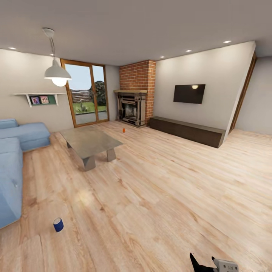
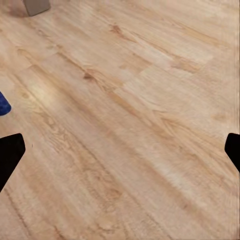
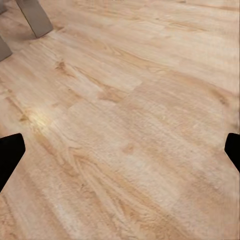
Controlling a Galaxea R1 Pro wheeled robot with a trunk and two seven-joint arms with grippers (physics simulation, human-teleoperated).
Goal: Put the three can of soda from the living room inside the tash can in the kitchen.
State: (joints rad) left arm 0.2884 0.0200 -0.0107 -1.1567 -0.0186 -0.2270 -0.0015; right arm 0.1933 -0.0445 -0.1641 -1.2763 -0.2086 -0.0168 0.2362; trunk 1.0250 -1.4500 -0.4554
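Living room with a light wood plank floor [image 1: 170,196], seen from the head camera. A small blue cylindrical soda can [image 1: 58,224] stands upright on the planks, long axis vertical, silvery top up, just beside the front edge of the long light-blue fabric sofa [image 1: 11,166] at the left. A small orange soda can [image 1: 123,130], too small to read its tilt with certainty, sits on the floor well beyond the low grey slab-topped coffee table [image 1: 90,141], near the red-brick fireplace [image 1: 135,98]. The table, on wedge-shaped legs, stands between the two cans. Wood-framed glass doors [image 1: 85,94], a white pendant lamp [image 1: 57,73], a wall-mounted black television [image 1: 189,93] and a long dark low cabinet [image 1: 187,130] line the far walls.

The left gripper [image 2: 120,150] hangs over bare grained planks, dark fingertips wide apart with nothing between them; a sliver of the blue can touches that view's edge. The right gripper [image 3: 120,150] is likewise spread wide and unloaded over the planks, with grey table legs [image 3: 34,17] beyond.
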